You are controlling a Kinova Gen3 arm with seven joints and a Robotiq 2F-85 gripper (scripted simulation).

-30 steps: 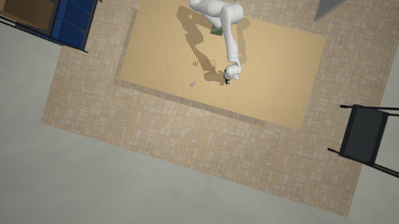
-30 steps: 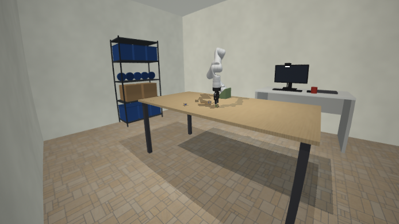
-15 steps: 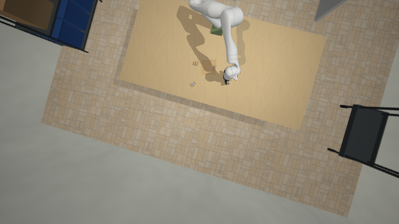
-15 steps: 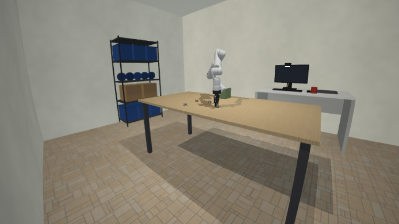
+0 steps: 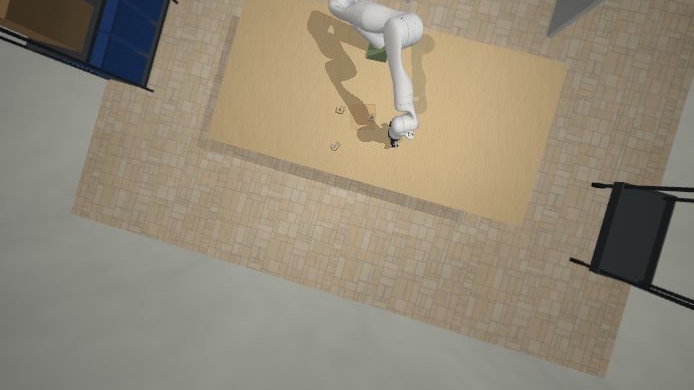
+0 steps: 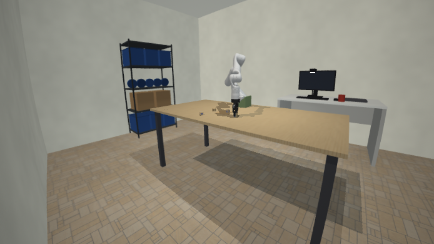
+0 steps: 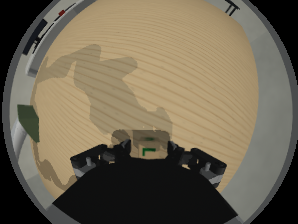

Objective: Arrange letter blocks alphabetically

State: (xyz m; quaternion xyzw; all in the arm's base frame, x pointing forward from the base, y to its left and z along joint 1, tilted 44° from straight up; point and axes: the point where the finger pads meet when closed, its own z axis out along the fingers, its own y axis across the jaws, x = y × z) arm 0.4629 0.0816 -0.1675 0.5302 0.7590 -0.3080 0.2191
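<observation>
A thin tan mat (image 5: 362, 116) lies on the table. One small block (image 5: 371, 117) with a blue mark on top sits on the mat's right part. A second block (image 5: 339, 109) lies just off the mat's left edge. A third block (image 5: 335, 146) lies apart, nearer the table's front edge. My gripper (image 5: 394, 141) points down, low over the table, right of the mat and off it. In the wrist view a fourth block (image 7: 148, 145) with a green mark sits between my open fingers. The fingers stand a little apart from it.
A green box (image 5: 377, 53) stands by the arm's base. In the side view a shelf rack (image 6: 147, 84) is behind the table and a desk with a monitor (image 6: 316, 81) is to the right. A dark chair (image 5: 637, 234) stands beyond the table's right end.
</observation>
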